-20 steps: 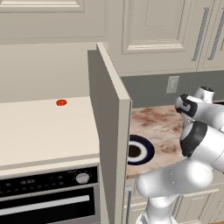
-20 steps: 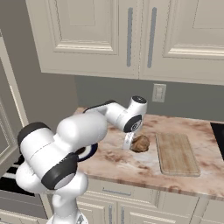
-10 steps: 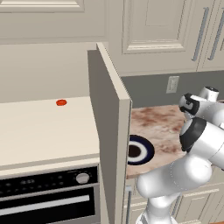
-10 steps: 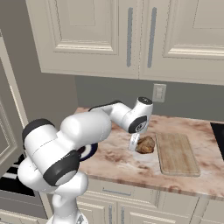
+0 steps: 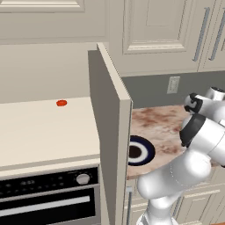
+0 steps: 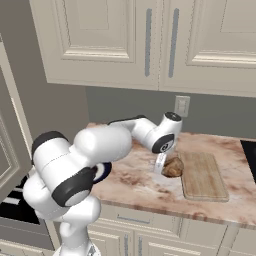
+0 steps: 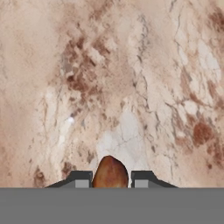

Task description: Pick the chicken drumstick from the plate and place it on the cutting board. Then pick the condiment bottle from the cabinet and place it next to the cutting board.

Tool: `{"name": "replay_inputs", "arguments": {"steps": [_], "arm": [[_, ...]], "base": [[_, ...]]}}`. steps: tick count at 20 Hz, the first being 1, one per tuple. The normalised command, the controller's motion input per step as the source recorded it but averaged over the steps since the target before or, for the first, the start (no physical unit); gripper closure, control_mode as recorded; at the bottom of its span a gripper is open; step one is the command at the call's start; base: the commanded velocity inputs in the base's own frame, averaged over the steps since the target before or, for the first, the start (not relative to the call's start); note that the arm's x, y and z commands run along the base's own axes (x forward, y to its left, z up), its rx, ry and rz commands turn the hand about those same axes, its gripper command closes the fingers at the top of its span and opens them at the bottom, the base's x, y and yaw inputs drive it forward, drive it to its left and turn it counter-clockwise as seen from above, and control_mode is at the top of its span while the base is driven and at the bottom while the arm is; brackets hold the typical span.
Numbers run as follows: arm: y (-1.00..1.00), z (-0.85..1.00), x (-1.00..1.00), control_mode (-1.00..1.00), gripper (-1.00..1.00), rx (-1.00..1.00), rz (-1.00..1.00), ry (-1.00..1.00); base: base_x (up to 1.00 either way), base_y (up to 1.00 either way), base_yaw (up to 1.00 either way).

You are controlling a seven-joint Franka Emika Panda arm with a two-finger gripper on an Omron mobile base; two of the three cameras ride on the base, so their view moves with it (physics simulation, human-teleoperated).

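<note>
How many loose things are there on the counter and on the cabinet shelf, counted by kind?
Chicken drumstick: 1, held between the jaws above the counter
Plate: 1
Cutting board: 1
Small red disc: 1
Total: 4

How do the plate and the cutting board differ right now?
The plate is round, navy-rimmed with a dark centre; the cutting board is rectangular, plain tan wood. The board looks larger than the plate. Both lie flat on the marbled countertop, and neither bears the chicken drumstick.
</note>
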Motion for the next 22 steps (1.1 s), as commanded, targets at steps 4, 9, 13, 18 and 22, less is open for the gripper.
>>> {"name": "replay_inputs", "arguments": {"steps": [4,9,13,18,22], "arm": [[-0.27,0.0,0.03,-1.0,1.0,0.0,0.0,-0.01],[-0.27,0.0,0.07,-1.0,1.0,0.0,0.0,-0.01],[-0.26,0.0,0.08,-1.0,1.0,0.0,0.0,-0.02],[-0.28,0.0,0.09,-1.0,1.0,0.0,0.0,-0.02],[-0.25,0.0,0.14,-1.0,1.0,0.0,0.0,-0.02]], "base": [[0.0,0.0,0.0],[0.0,0.0,0.0],[0.0,0.0,0.0],[0.0,0.0,0.0],[0.0,0.0,0.0]]}}
